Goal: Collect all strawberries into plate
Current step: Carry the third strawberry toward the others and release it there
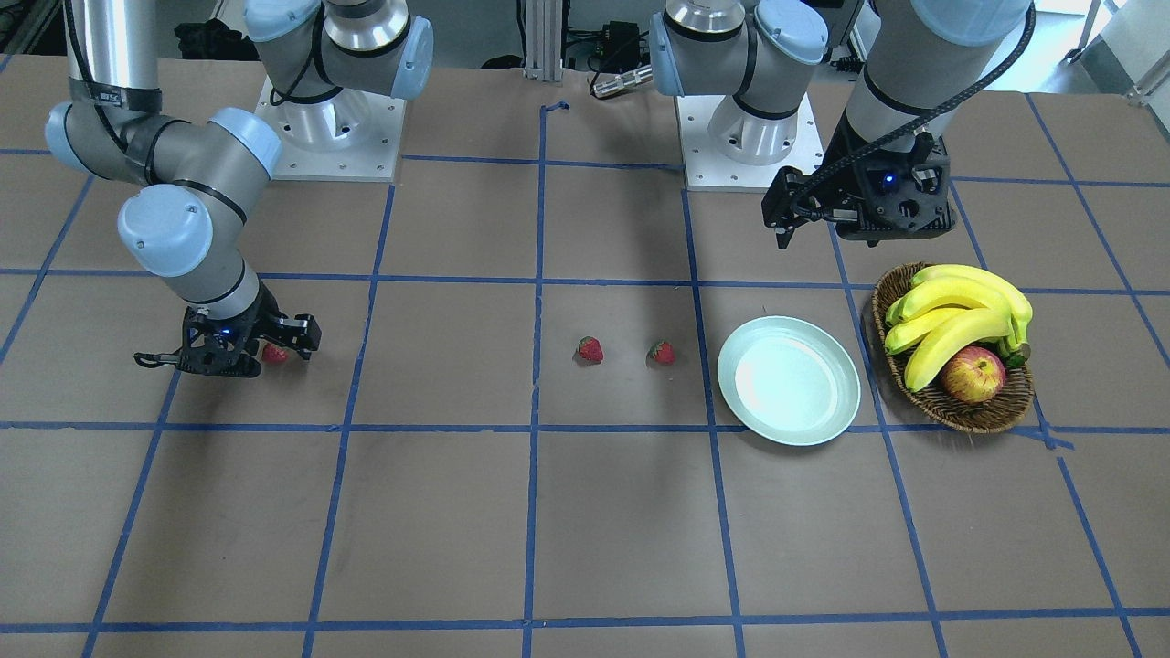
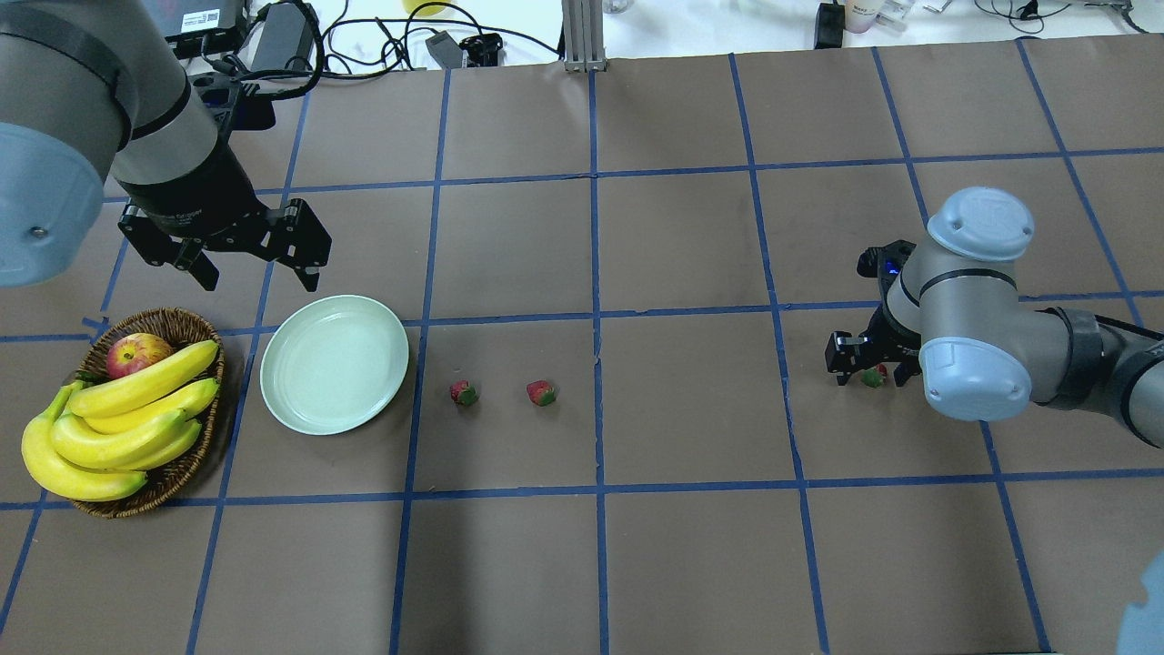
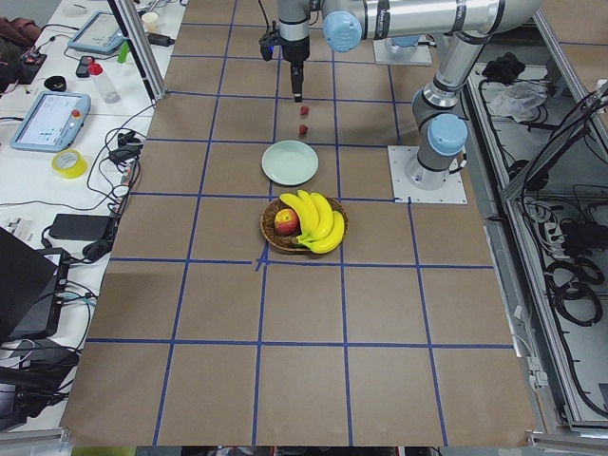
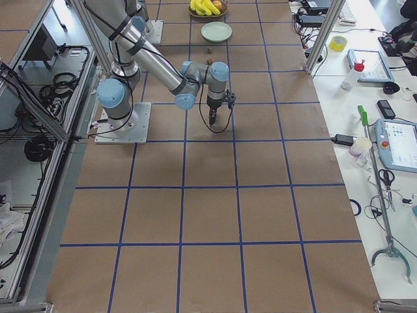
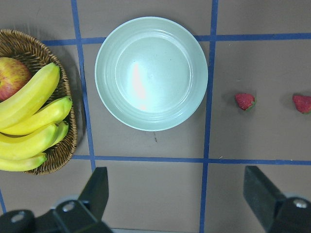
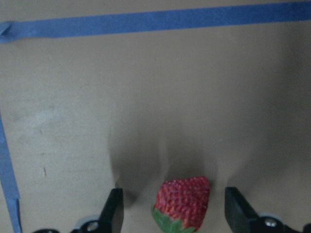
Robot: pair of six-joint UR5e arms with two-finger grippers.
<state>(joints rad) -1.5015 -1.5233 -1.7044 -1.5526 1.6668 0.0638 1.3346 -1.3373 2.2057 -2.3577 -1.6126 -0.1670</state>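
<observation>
Two strawberries (image 2: pixel 464 393) (image 2: pixel 541 393) lie on the table just right of the empty pale green plate (image 2: pixel 334 364). The third strawberry (image 6: pixel 184 201) rests on the table far to the right. My right gripper (image 6: pixel 176 209) is lowered around it, open, with a gap on each side between the fingers (image 6: pixel 114 208) and the berry. My left gripper (image 2: pixel 256 270) hovers open and empty above the plate's far edge. Its wrist view looks down on the plate (image 5: pixel 151 73) and the two strawberries (image 5: pixel 245 101) (image 5: pixel 302 103).
A brown wicker basket (image 2: pixel 173 318) holding bananas (image 2: pixel 118 418) and an apple (image 2: pixel 136 353) stands left of the plate. Blue tape lines grid the brown table. Cables and gear lie beyond the far edge.
</observation>
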